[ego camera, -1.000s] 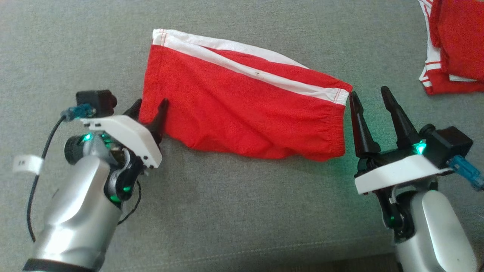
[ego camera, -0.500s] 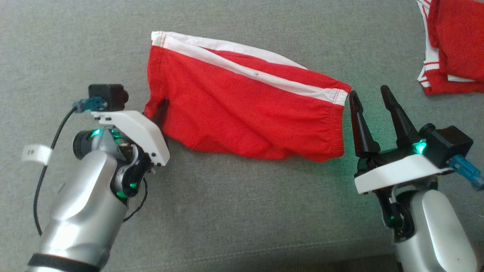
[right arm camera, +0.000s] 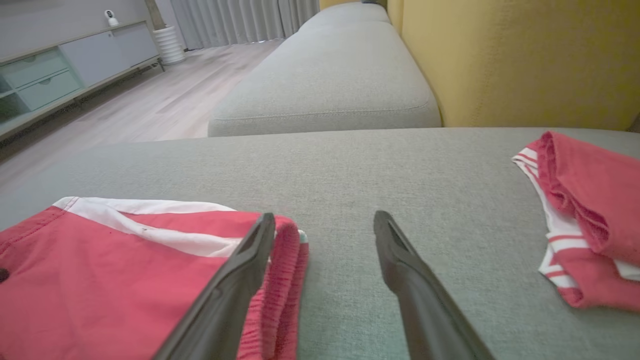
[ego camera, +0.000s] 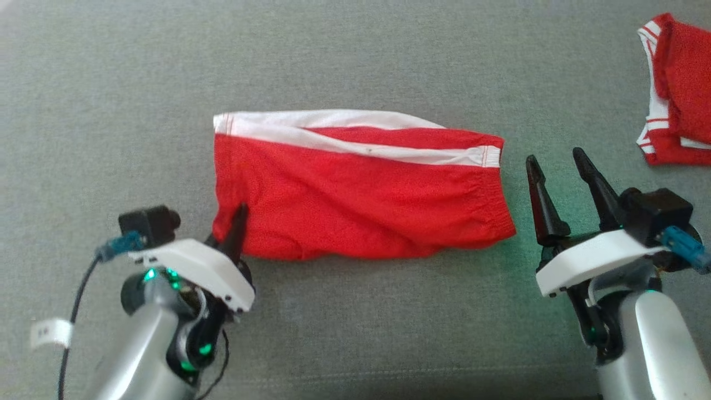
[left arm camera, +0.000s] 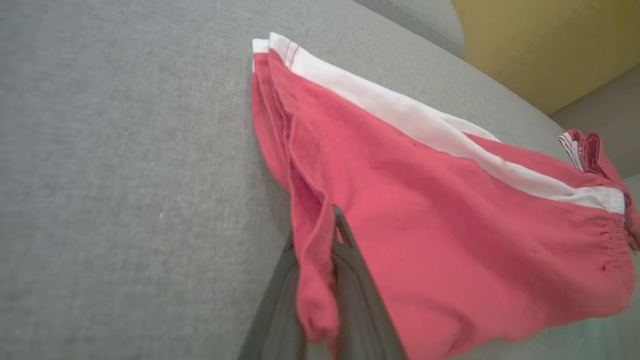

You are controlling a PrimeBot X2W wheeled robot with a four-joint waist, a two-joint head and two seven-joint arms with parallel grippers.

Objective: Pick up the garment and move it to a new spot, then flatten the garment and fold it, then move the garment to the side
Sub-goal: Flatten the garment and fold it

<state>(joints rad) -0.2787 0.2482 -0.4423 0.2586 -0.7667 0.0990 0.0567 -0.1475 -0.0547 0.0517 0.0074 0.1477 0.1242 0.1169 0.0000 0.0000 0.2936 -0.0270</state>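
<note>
The left tool [ego camera: 236, 222] is pinched together on the near left corner of the red knit shorts with a white side band [ego camera: 361, 205]. One dark tapered finger lies on top of the cloth and the other is tucked under it. The left wrist view shows what the head view hides: a soft fold of the red fabric [left arm camera: 310, 280] squeezed between the two fingers and bulging at their base. From that grip the shorts spread ahead and to the right, flat on the grey woven sofa seat [ego camera: 355, 55], slightly rumpled, with a gathered elastic hem at the far end.

The right tool [ego camera: 554, 156] stands with its pointed fingers wide apart, holding nothing. The gathered hem lies just to its left and does not touch it in the head view. In the right wrist view the left finger [right arm camera: 235, 280] overlaps the hem. To the tool's right lies a folded red-and-white striped garment [right arm camera: 585, 200], well apart. That view takes in a mustard-yellow backrest [right arm camera: 500, 60] ahead and a pale wood floor [right arm camera: 150, 105] beyond the seat.
</note>
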